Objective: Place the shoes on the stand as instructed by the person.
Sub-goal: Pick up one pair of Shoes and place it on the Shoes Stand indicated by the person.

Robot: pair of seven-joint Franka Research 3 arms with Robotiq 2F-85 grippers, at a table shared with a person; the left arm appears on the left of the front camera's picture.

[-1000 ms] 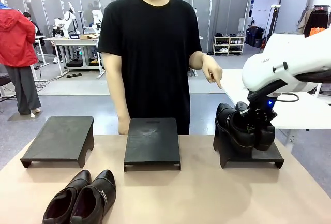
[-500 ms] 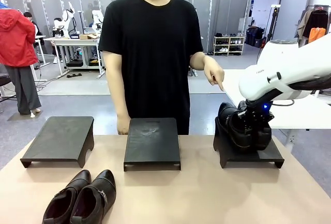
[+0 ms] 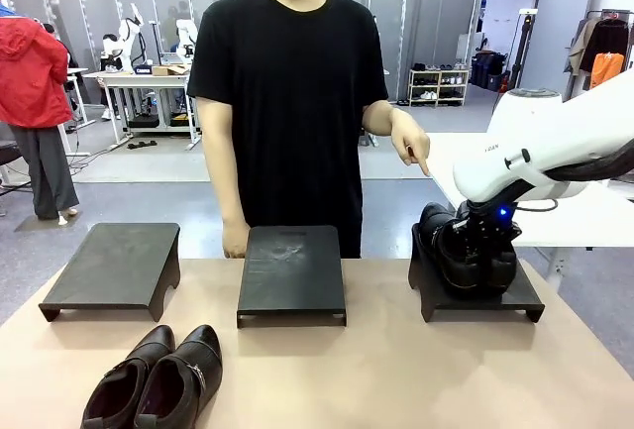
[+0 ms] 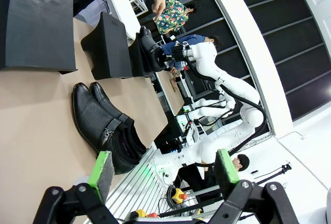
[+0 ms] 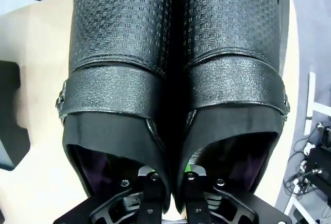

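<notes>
The right gripper, clamped on the inner walls of one pair of black shoes so both move together, holds them on the right-hand stand the person's hand points to (the other pair waits on the table; the left gripper hangs with jaws apart).

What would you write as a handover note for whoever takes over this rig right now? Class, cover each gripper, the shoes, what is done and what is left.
Right gripper: shut on the held pair, pinching the two inner walls together, at the right stand. The soles rest on it.
Left gripper: open, holding nothing, away from the shoes.
Person's hand: points down toward the right stand.
Second pair: on the table, in front of the left stand and middle stand.
Done: held pair brought to the right stand.
Left: release it, then place the second pair where the person points.
</notes>
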